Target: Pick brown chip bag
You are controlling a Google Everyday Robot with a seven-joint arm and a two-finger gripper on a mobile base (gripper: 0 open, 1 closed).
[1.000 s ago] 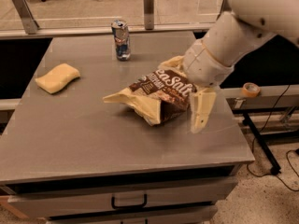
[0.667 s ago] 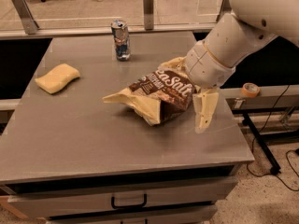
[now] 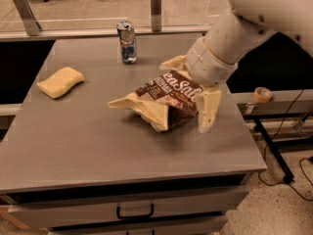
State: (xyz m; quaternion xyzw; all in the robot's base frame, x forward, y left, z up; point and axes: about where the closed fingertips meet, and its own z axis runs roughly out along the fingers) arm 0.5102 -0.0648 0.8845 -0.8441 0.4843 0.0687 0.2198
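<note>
Single camera view. The brown chip bag (image 3: 164,98) lies on the grey table (image 3: 98,151), right of centre, crumpled, lettered face up. Its pale left corner points toward the yellow sponge block (image 3: 60,82), which sits well apart at the left. The can (image 3: 127,42) stands upright at the far side, clear of the bag.

The gripper (image 3: 206,112) hangs at the bag's right end, pointing down, tip close to the table top. It looks to be touching the bag's right edge. The wrist covers the bag's far right corner.

Change over the last second: the gripper has drifted a little left, in against the bag, and its tip seems no higher. The bag's outline and left corner sit where they were, so it has not been lifted or dragged.

Jaw state: open. Both fingers of the gripper show, spread wide apart, so there is no clamp yet.

Reading: I judge we are still at the approach, not the lift. The foil is loose and slippery, so a pinch on a thin edge could slide off.
</note>
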